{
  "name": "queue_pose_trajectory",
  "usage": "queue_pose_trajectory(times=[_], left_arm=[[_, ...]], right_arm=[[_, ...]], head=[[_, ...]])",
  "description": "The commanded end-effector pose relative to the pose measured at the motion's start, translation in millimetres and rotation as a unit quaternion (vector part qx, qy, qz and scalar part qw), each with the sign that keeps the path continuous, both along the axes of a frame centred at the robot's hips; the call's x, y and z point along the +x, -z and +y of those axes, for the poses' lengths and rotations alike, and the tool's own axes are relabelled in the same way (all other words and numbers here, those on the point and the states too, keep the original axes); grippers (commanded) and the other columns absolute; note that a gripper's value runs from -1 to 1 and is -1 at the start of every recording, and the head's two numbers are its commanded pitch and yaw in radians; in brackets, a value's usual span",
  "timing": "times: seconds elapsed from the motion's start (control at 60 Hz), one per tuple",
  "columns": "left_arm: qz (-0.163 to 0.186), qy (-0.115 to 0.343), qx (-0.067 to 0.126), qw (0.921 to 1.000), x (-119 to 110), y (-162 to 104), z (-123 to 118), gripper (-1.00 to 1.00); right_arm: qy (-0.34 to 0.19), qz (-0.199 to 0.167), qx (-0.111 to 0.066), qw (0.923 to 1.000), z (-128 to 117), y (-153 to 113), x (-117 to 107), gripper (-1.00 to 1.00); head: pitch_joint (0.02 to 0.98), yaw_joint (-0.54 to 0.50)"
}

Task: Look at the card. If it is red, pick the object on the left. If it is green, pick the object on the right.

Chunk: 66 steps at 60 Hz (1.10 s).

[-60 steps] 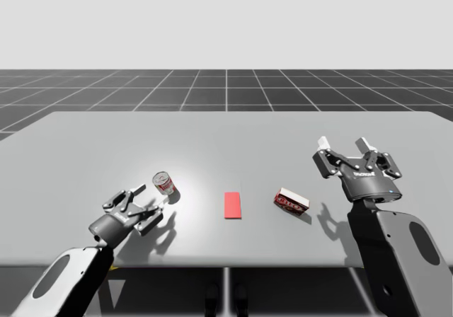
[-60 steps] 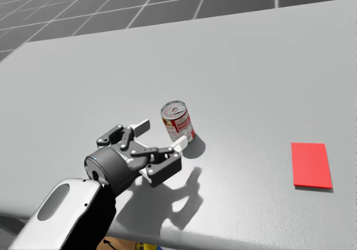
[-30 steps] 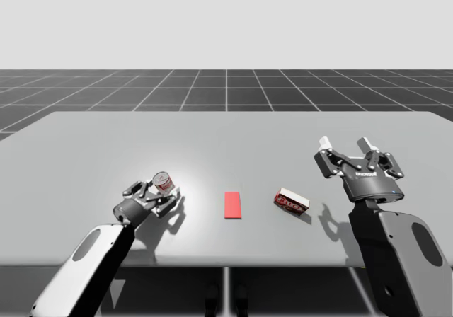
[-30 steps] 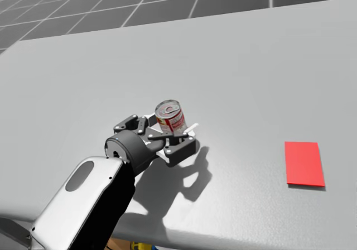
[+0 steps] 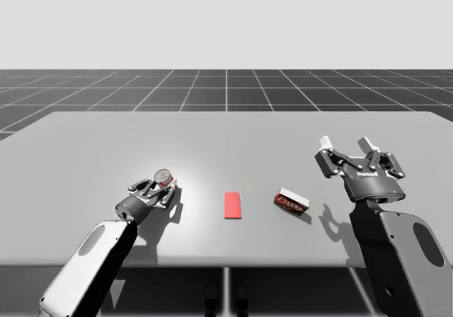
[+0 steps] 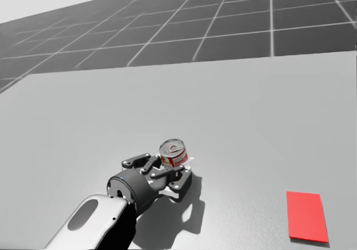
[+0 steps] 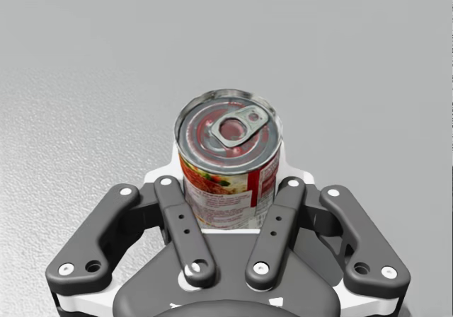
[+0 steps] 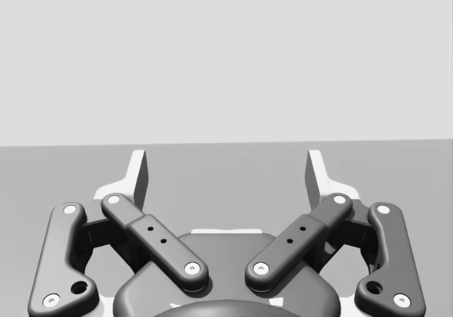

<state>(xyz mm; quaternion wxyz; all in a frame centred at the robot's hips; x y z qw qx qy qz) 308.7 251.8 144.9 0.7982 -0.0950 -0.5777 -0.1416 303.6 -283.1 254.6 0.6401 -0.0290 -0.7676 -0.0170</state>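
- The card [image 5: 233,205] is red, so the thing to pick is the object on the left. That is the small red-and-white can [image 7: 228,163], standing upright on the surface [image 5: 283,140], well apart from the card.
- My left gripper [image 7: 228,189] has its jaws closed on the can, one finger against each side of its wall, below the rim.
- I judge the can to be stiff metal and not fragile. It is small, though it may be weighty if full.
- The label should give some grip, but the round wall could twist or slip if squeezed off centre.
- The best hold is across the middle of the body, keeping the can upright.
- The lid is silver with a pull-tab. The label carries a picture of food and small print, which I leave unread.
- The red box [image 5: 291,201] lies just right of the card. The print on its face is too small to read.
- My right gripper [image 8: 226,175] hovers above the surface with its jaws wide, holding nothing.
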Motion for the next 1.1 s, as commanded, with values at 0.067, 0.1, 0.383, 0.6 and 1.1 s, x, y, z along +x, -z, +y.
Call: queue_pose_trajectory(times=[0.067, 0.1, 0.383, 0.6, 1.1], left_arm=[[0.028, 0.045, 0.008, 0.9986, -8.4, 16.4, -2.4, 1.00], [0.028, 0.045, 0.008, 0.9986, -8.6, 16.6, -2.6, 1.00], [0.003, 0.052, 0.009, 0.9986, -12.3, 1.0, -7.3, 1.00], [-0.040, 0.057, 0.016, 0.9975, -9.6, -41.2, -9.8, 1.00], [-0.162, 0.052, 0.055, 0.9838, 5.0, -145.6, -7.1, 1.00]], right_arm=[[0.000, 0.001, 0.002, 1.0000, 0.1, 0.1, 0.3, -1.00], [0.000, 0.001, 0.002, 1.0000, 0.1, 0.0, 0.5, -1.00], [0.000, 0.003, 0.005, 1.0000, -0.9, 0.1, 1.0, -1.00], [-0.001, 0.005, 0.004, 1.0000, -0.8, 0.6, 1.9, -1.00], [-0.004, 0.005, 0.011, 0.9999, -2.4, 0.3, 2.9, -1.00]], head=[[0.501, 0.35], [0.476, 0.35], [0.405, 0.36], [0.404, 0.36], [0.396, 0.37]])
